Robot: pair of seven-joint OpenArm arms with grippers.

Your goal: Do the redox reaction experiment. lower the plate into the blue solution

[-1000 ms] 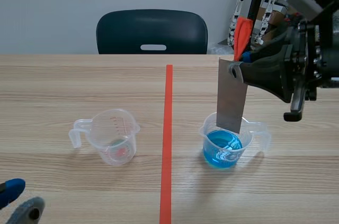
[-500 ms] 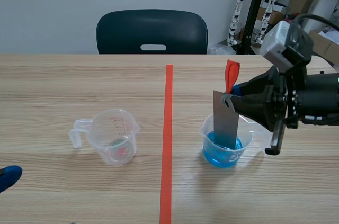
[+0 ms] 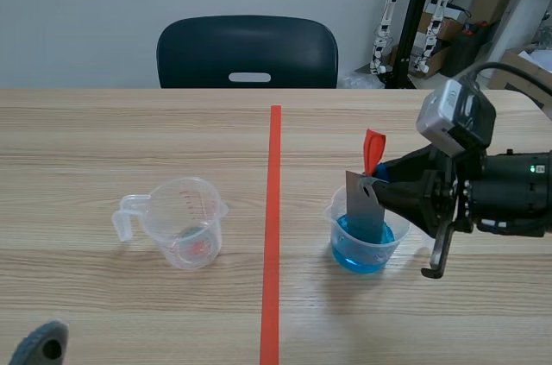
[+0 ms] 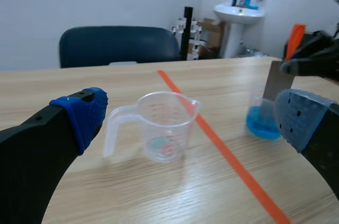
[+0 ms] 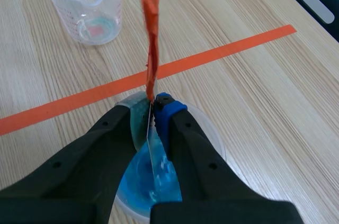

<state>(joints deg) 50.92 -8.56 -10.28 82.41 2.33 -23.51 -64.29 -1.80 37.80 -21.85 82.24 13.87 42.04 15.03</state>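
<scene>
A thin grey metal plate with an orange-red tag on its top hangs upright, its lower end dipped in the blue solution of a clear beaker right of the tape line. My right gripper comes in from the right and is shut on the plate's upper part. In the right wrist view the plate shows edge-on between the fingers, above the blue solution. My left gripper stands open near the table's front left, holding nothing.
A second clear beaker with a handle and a faint reddish residue stands left of the orange-red tape line. A dark chair is behind the table's far edge. Boxes and stands sit at the back right.
My right gripper has come down with the plate, so its lower end now sits in the blue solution. The left gripper has opened wide, and its blue fingertip left the scene view's corner.
</scene>
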